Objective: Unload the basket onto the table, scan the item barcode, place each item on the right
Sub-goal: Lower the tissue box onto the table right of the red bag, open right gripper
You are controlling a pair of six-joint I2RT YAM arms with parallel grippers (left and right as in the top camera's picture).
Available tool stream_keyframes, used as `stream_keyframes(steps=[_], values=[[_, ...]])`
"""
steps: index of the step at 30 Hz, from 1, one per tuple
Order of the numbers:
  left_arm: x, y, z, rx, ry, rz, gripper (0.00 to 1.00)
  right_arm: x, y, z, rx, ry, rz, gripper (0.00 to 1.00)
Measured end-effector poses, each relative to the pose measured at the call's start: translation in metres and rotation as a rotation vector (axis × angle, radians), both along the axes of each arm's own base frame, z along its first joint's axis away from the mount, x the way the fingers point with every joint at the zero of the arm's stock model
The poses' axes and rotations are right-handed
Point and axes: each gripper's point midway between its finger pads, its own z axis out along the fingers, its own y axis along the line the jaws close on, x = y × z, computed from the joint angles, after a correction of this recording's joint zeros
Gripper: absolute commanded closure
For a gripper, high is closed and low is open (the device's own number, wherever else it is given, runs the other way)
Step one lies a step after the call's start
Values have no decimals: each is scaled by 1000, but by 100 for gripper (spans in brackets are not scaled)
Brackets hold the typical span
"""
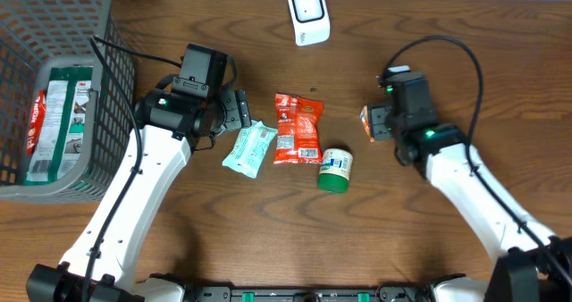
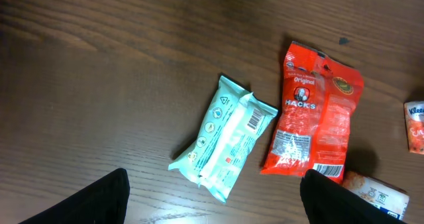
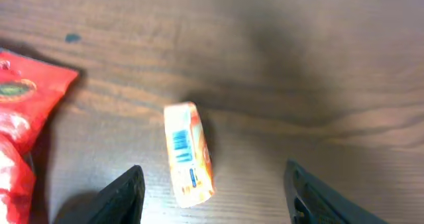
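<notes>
Right wrist view had the small orange packet (image 3: 189, 154), barcode up, lying on the dark wooden table (image 3: 318, 45) between the parted fingers of the right gripper (image 3: 213, 184), which held nothing. Its long axis ran away from the wrist, so those jaws would close across its narrow width. The left gripper (image 2: 213, 187), spread wide and empty above a teal pouch (image 2: 225, 141), was the farther arm; the white scanner (image 1: 308, 14) sat well apart from the packet
</notes>
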Motion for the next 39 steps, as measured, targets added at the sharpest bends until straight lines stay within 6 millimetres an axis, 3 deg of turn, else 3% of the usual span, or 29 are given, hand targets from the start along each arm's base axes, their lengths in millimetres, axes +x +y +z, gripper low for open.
stream_keyframes(steps=[3, 8, 12, 15, 17, 22, 31, 39], values=[[0, 0, 0, 0, 0, 0, 17, 0, -3, -24, 34, 74, 19, 32], [0, 0, 0, 0, 0, 0, 17, -6, 9, -64, 56, 181, 82, 30], [0, 0, 0, 0, 0, 0, 17, -6, 12, -78, 51, 207, 110, 44], [0, 0, 0, 0, 0, 0, 17, -4, 12, -78, 49, 200, 116, 57], [0, 0, 0, 0, 0, 0, 17, -1, 14, -76, 51, 183, 125, 75], [0, 0, 0, 0, 0, 0, 17, 0, 15, -76, 54, 180, 133, 90], [0, 0, 0, 0, 0, 0, 17, -2, 24, -75, 63, 180, 145, 92], [0, 0, 0, 0, 0, 0, 17, -4, 52, -72, 70, 156, 209, 89]])
